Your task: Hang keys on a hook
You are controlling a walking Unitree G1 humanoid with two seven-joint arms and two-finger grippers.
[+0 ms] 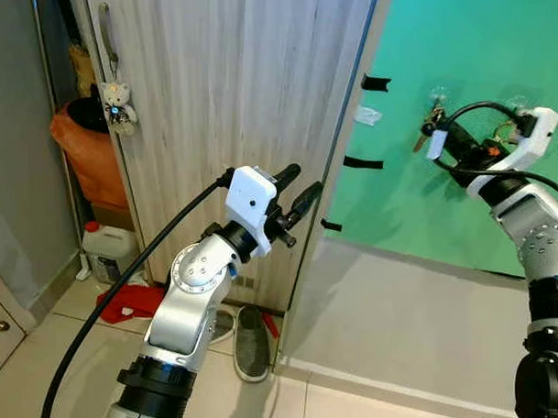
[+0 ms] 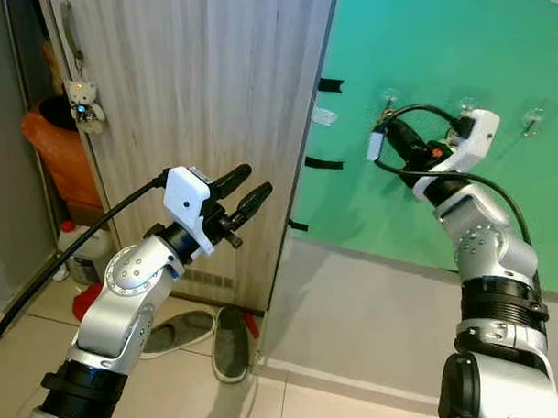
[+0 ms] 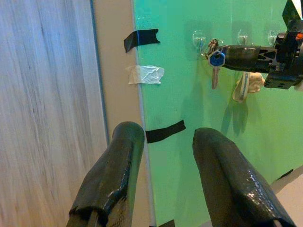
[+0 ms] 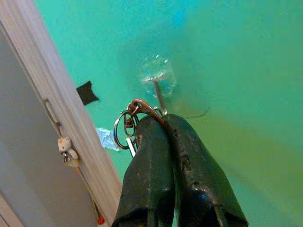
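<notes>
Right claw (image 4: 163, 124) is pressed closed on the keys (image 3: 216, 64), holding them up against the green wall (image 1: 457, 56) right at a clear stick-on hook (image 4: 157, 75). The bunch is a cluster of silver rings (image 4: 125, 130) with a curved metal clip at the fingertips; one key has a blue head and a plain silver blade that hangs straight down just below the hook. Whether a ring is actually over the hook's metal prong cannot be told. A pale tag (image 1: 436, 145) dangles beside the claw. Further clear hooks sit in a row along the same wall.

Left claw (image 1: 297, 192) hovers well apart from the keys, near the edge of the wooden door (image 1: 220, 83), its two black fingers (image 3: 113, 175) spread open and gripping nothing.
</notes>
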